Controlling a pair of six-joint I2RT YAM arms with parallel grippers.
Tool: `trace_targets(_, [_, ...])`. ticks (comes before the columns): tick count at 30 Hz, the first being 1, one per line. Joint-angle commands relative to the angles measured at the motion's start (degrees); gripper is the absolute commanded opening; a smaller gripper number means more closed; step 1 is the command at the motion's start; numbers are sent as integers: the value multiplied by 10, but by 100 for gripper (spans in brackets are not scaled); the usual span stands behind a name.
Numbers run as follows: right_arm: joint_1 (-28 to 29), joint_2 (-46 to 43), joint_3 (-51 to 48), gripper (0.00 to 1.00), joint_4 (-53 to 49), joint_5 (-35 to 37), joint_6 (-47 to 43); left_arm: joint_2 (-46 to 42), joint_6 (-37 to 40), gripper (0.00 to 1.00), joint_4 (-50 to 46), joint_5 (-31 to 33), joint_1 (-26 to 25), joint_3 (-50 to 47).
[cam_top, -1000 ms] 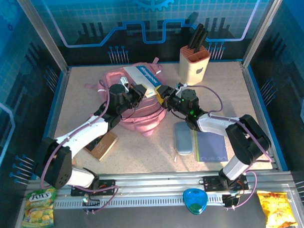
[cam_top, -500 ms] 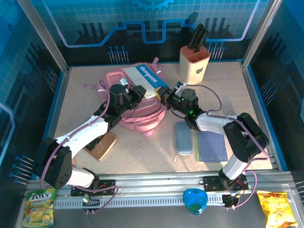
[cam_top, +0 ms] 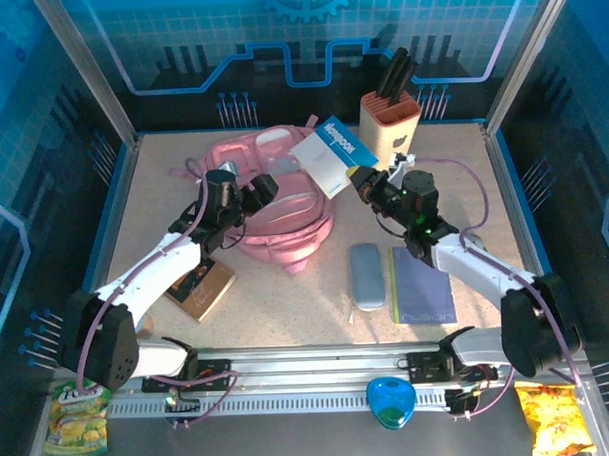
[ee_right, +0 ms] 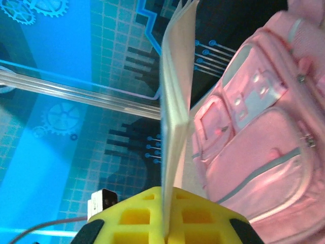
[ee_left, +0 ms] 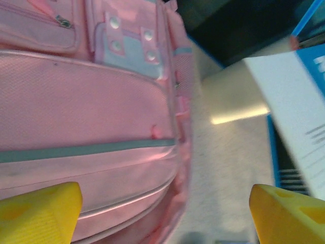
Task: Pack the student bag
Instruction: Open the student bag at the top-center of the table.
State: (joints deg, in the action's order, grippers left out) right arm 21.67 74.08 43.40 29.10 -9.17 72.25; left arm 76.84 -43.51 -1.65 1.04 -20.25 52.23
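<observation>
The student bag is a pink backpack lying flat at the back middle of the table. My left gripper hovers over its left part, open, with nothing between its yellow fingertips. In the left wrist view the bag lies under the left gripper. My right gripper is shut on the lower edge of a blue and white booklet and holds it in the air just right of the bag. The right wrist view shows the booklet edge-on, pinched in the right gripper, with the bag beside it.
A beige knife block stands at the back right, close behind the booklet. A grey pencil case and a purple notebook lie at front right. A brown book lies at front left. Snack bags and a blue heart-shaped box sit by the front rail.
The right gripper shut on the booklet and took it from the left gripper, up and to the right. The left gripper opened and drew back to the left.
</observation>
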Motion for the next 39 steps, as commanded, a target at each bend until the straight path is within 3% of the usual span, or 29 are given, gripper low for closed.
trace_targets(1, [-20,-39,-11,0,-85,5,-82,29,163,87,-82,-15,2,40])
trace_targets(5, [-37,-81,-14,0,-154,13,-123,90,259,93,-157,-33,-4,93])
trace_targets(11, [-57,-118,-21,0,-206,22,-148,160,417,92,-263,8,-34,173])
trace_targets(16, [-66,-126,-24,0,-212,16,-153,216,492,81,-349,47,-49,240])
trace_targets(21, [-72,-127,-23,0,-215,12,-151,271,549,77,-434,72,-56,307])
trace_targets(28, [-74,-127,-24,0,-219,11,-146,333,579,73,-490,104,-66,362])
trace_targets(35, [-76,-132,-26,0,-223,15,-144,371,540,56,-483,148,-70,411])
trace_targets(39, [-78,-140,-29,0,-230,20,-145,379,541,51,-484,148,-73,419])
